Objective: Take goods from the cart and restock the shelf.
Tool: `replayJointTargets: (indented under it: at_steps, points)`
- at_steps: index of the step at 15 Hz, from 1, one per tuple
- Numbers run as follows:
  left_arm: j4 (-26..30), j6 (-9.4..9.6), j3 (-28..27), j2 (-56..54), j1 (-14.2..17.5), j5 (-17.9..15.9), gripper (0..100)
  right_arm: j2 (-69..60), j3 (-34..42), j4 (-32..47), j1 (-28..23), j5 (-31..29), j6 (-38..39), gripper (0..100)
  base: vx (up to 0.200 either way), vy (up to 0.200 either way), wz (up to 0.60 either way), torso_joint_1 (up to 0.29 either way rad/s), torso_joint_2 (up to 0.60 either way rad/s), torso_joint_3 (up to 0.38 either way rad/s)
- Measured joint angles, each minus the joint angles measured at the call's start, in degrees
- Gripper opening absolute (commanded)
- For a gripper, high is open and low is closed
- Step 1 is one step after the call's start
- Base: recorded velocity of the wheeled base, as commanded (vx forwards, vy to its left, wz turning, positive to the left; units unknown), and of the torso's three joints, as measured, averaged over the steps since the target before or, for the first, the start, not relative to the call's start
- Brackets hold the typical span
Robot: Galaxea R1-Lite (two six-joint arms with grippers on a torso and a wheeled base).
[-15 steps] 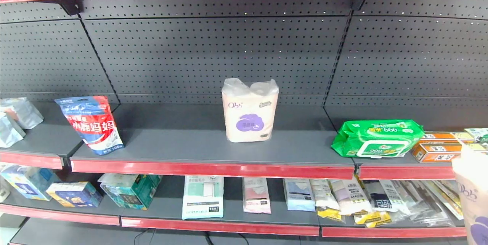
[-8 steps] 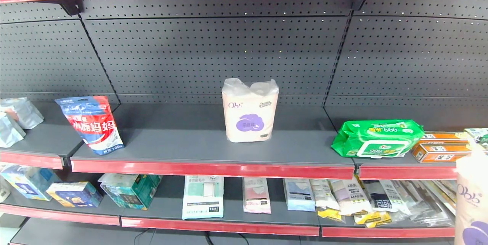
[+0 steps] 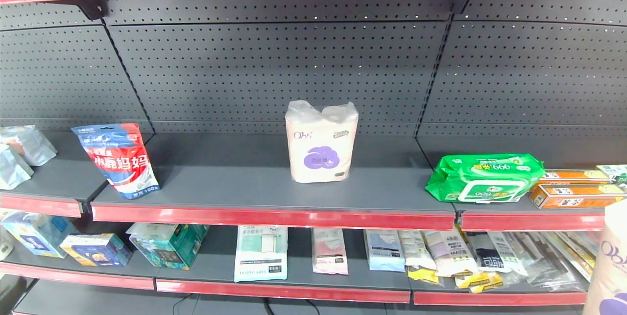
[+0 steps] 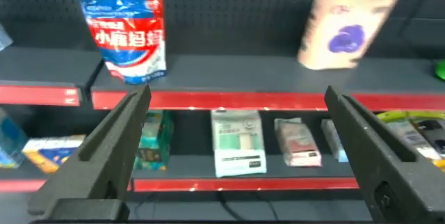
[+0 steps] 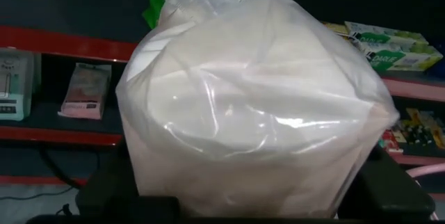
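Right wrist view: right gripper (image 5: 243, 206) clamps a toilet-roll pack (image 5: 257, 106) for placing, which likely needs a lift onto the shelf (image 3: 245, 190).

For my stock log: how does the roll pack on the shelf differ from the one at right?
The shelf pack stands on the shelf; the held pack is clamped in the right pincer. The shelf pack is central; the held pack is low at the right, off the shelf. Both: cream wrap, purple mark.
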Motion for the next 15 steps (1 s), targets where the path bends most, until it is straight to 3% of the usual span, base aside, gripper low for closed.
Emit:
replayJointTargets:
  at_steps: [2, 4, 7, 9, 11, 15]
  points:
    - [-4.99, 0.68, -3.79, 12.07, 0.45, 0.26, 100, -1.38, 0.83, 0.22, 0.00, 0.01, 0.04, 0, 0.000, 0.000, 0.00, 0.000, 0.00, 0.000]
    - [-14.29, 3.11, -5.51, 24.64, 0.91, -3.23, 100, -1.95, 1.10, 0.17, 0.02, 0.01, 0.04, 0, 0.000, 0.000, 0.00, 0.000, 0.00, 0.000]
    - [-31.72, 9.08, -6.56, 43.14, 1.68, -12.80, 100, -1.88, 1.34, 0.22, 0.06, 0.01, -0.18, 0, 0.000, 0.000, 0.00, 0.000, 0.00, 0.000]
    - [-40.05, 11.70, -8.29, 54.71, 1.93, -21.96, 100, -1.35, 1.51, 0.35, 0.00, -0.02, -0.32, 0, 0.000, 0.000, 0.00, 0.000, 0.00, 0.000]
    - [-43.83, 13.00, -13.30, 64.00, 1.97, -30.90, 100, -0.99, 1.66, 0.50, 0.00, 0.00, -0.35, 0, 0.000, 0.000, 0.00, 0.000, 0.00, 0.000]
    - [-45.35, 13.29, -26.12, 80.18, -1.87, -39.22, 100, 0.41, 2.26, 0.57, 0.00, -0.22, -2.38, 0, 0.000, 0.000, 0.00, 0.000, 0.00, 0.000]
